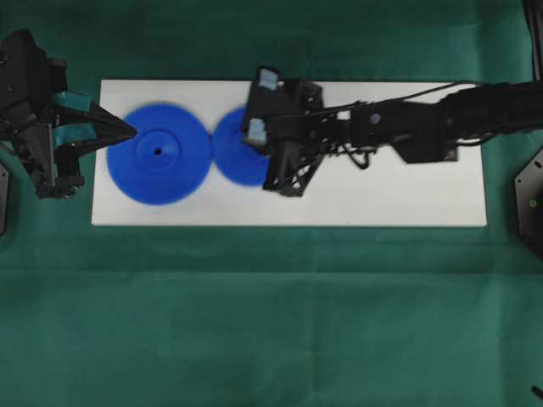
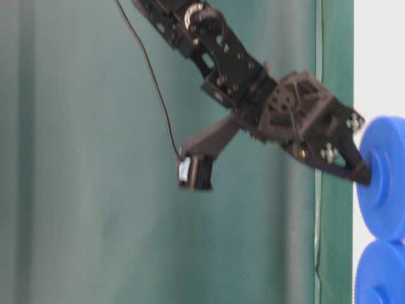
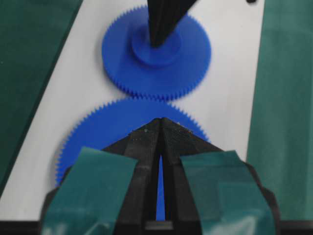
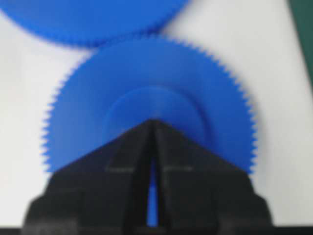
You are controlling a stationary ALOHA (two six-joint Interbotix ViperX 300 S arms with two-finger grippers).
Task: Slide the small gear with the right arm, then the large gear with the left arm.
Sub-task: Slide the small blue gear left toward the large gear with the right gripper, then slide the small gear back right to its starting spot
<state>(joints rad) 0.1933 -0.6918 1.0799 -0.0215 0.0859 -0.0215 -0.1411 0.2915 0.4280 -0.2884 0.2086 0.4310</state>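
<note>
The right end effector (image 4: 152,122) has its fingers closed to a point, gripping nothing, with the tip pressed down on the raised hub of the small gear (image 1: 236,148). That gear lies flat on the white board (image 1: 382,195), its teeth meeting those of the large gear (image 1: 159,153) beside it. The left end effector (image 1: 129,131) is likewise pinched shut and empty, its tip held well above the large gear, away from the small gear. In my judgement the first step is in hand: the right arm (image 1: 407,127) is pushing the small gear. Next, it must keep downward pressure while dragging sideways so the tip does not slip off the hub. Board and gears rest on the green-clothed surface (image 1: 271,322).
</note>
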